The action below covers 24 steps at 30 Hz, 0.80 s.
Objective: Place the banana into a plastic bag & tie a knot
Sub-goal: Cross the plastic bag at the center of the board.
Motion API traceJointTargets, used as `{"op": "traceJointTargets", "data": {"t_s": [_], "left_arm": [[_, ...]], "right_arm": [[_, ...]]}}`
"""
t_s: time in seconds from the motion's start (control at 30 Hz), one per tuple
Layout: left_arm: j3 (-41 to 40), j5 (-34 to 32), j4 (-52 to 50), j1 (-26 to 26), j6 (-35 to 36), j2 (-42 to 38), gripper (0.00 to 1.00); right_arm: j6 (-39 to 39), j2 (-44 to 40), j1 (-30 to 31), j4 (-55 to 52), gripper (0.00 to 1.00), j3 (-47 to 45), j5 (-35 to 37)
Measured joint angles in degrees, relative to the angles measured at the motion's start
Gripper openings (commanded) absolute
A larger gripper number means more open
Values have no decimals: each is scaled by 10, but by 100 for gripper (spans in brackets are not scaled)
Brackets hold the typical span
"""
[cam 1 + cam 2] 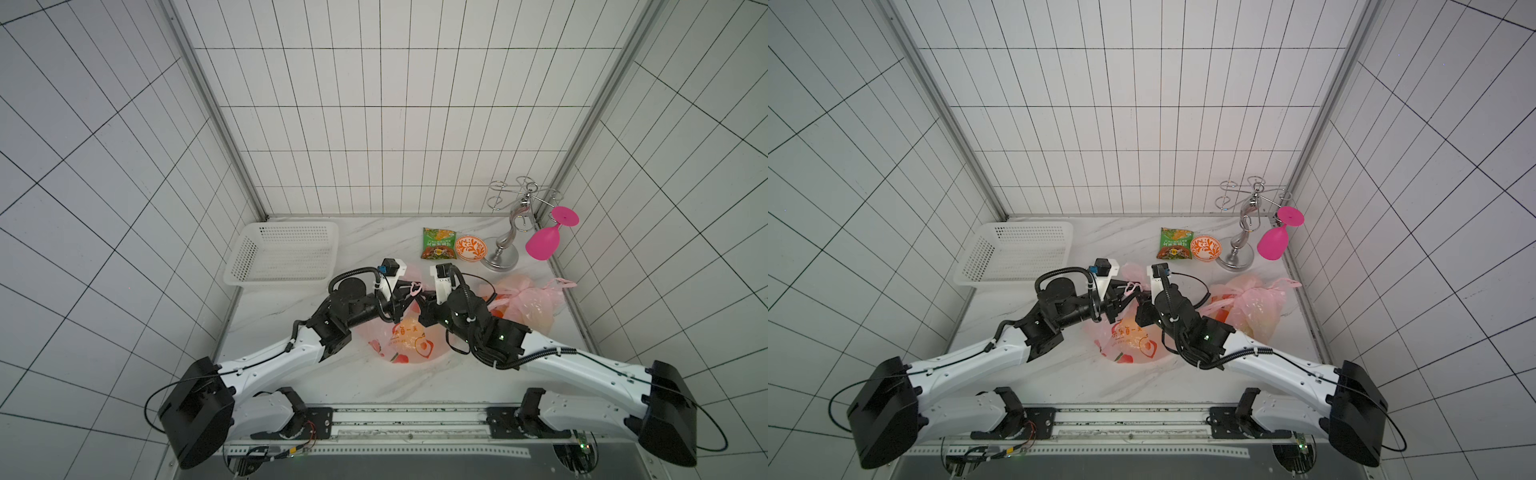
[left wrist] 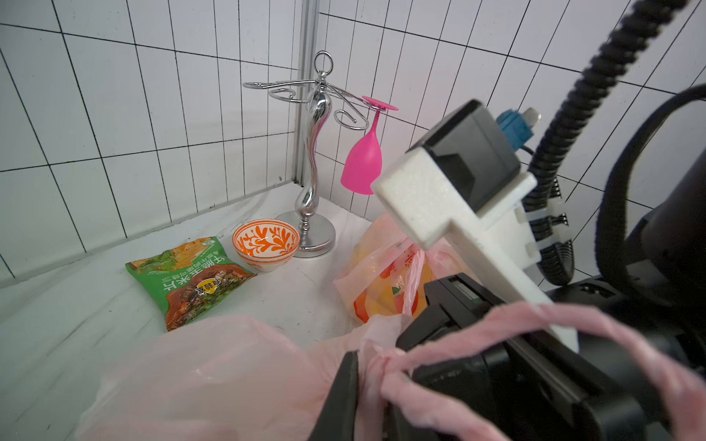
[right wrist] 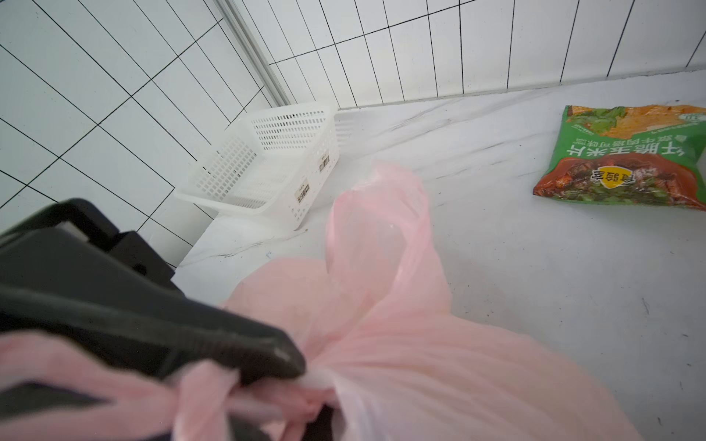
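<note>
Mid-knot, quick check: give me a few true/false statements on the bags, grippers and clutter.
1. The snack packet is in the white basket. False: the snack packet lies outside the white basket, beside the orange bowl.
2. The pink goblet hangs upside down from the silver rack. True.
3. The left gripper and right gripper meet at the printed bag handles. True.
4. The other pink bag lies beside the basket. False: the other pink bag lies near the rack, on the right arm's side.

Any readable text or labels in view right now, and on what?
"食验室": yellow badge on the green snack packet.
"纤脆玉米片", probably: large print, same packet; smaller line unreadable.
Centre plastic bag: orange print, blurred.
Barcode stickers on the white basket: too small.
</note>
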Motion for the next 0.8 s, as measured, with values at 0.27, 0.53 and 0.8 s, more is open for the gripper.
{"op": "traceJointTargets", "data": {"t_s": [0.27, 0.53, 0.8], "left_arm": [[2, -5, 12, -2, -14, -8, 17], [31, -5, 22, -3, -35, 10, 17], [7, -9, 10, -7, -50, 5, 21]], "right_arm": [[-16, -7, -49, 103, 0, -19, -62], [-13, -1, -76, 232, 0, -67, -180], [35, 16, -82, 416, 0, -168, -284]]}}
